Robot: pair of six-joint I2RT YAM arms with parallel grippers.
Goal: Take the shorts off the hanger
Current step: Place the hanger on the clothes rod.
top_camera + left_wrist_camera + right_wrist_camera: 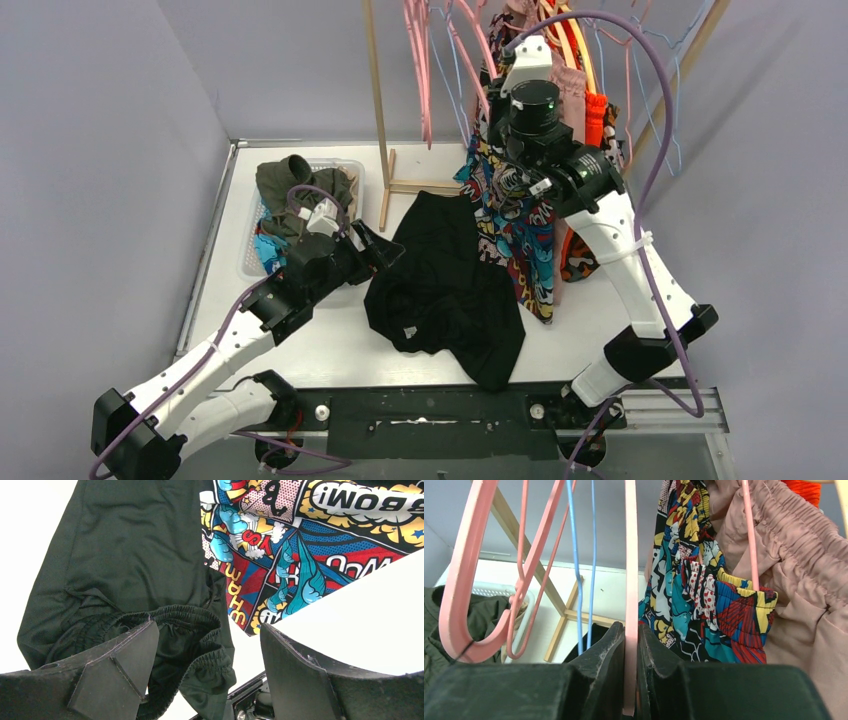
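Observation:
Black shorts [447,285] lie spread on the white table; the left wrist view shows their elastic waist [165,625] just past my fingers. Multicolour comic-print shorts [515,225] hang from a pink hanger on the rack, also seen in the right wrist view [704,600], beside dusty pink shorts [804,570] and orange ones [596,118]. My left gripper [380,243] is open and empty at the black shorts' left edge. My right gripper [631,635] is up at the rack, shut on a pink hanger bar [631,570].
A white basket [250,255] at the back left holds olive green shorts [290,195] and a teal pair. The wooden rack frame [378,110] stands at the back, with several empty pink and blue hangers [425,60]. Grey walls close in both sides.

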